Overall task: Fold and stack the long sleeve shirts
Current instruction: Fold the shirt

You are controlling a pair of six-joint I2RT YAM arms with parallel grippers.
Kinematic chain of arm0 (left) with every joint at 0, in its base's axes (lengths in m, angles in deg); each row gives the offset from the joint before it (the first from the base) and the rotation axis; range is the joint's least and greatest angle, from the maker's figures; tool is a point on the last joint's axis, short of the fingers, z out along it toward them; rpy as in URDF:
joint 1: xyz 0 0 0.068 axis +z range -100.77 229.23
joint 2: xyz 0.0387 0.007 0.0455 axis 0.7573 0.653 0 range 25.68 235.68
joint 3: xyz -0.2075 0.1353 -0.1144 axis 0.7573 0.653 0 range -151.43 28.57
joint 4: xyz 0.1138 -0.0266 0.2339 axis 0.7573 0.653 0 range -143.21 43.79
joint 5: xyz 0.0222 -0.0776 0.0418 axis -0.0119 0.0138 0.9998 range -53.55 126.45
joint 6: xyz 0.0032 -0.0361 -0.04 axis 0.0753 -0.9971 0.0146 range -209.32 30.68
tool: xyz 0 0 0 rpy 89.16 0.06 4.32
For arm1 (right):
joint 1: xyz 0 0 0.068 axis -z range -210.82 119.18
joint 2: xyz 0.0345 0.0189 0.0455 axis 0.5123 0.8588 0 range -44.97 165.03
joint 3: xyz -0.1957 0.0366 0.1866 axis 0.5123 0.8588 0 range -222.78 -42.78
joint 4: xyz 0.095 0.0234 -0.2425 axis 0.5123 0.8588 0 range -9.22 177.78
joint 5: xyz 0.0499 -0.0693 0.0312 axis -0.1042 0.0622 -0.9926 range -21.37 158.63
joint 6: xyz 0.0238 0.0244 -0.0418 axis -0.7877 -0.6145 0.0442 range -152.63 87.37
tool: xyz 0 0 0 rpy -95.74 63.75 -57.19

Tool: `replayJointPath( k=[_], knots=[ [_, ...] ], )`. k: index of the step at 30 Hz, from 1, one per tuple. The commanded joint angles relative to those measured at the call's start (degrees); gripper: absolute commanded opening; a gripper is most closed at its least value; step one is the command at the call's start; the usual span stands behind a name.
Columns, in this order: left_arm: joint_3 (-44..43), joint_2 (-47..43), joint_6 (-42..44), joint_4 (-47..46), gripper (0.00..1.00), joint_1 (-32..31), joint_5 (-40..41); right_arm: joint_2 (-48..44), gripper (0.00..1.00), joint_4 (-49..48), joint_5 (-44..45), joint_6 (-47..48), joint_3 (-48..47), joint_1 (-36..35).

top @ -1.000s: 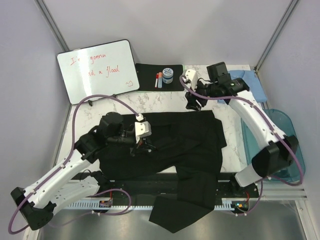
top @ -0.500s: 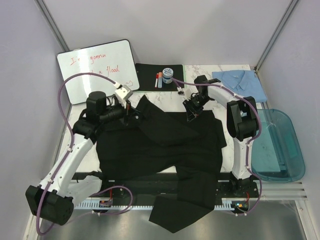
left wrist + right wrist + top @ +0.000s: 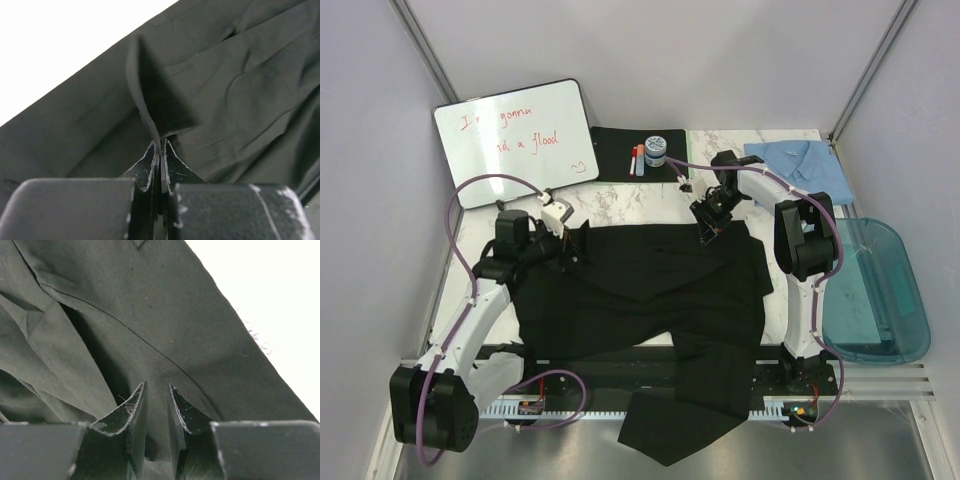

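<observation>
The large black shirt [image 3: 660, 290] lies spread across the marble table, and one part hangs over the near edge. My left gripper [image 3: 570, 243] is at its far left edge. In the left wrist view it [image 3: 160, 142] is shut on a raised fold of the black shirt [image 3: 240, 90]. My right gripper [image 3: 708, 228] is at the shirt's far right corner. In the right wrist view it [image 3: 156, 385] is partly open just over the black fabric [image 3: 150, 300]. The light blue shirt [image 3: 800, 165] lies folded at the back right.
A whiteboard [image 3: 515, 140] leans at the back left. A black mat [image 3: 615, 155] at the back carries markers [image 3: 638, 160] and a small jar [image 3: 656, 150]. A teal bin [image 3: 880, 290] stands at the right edge.
My left gripper carried the black fabric from the shirt's middle up to the back left and lowered it at the far left edge. My right arm swung down onto the far right corner.
</observation>
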Motion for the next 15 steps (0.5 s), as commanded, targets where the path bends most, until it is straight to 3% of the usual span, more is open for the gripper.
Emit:
replayJointPath(
  k=[1,9,15],
  knots=[
    [1.56,-1.58,4.89,-3.06,0.02,1.75,1.37,-0.83,0.29,1.92,0.41,1.33,-2.06,0.19],
    [-2.3,-4.65,6.13,-2.1,0.02,2.28,-7.68,-0.93,0.29,2.19,3.49,2.03,-1.18,0.37],
    [0.68,-3.96,9.9,-2.09,0.02,2.89,2.84,-0.66,0.29,2.98,3.31,1.16,-2.84,0.46]
  ],
)
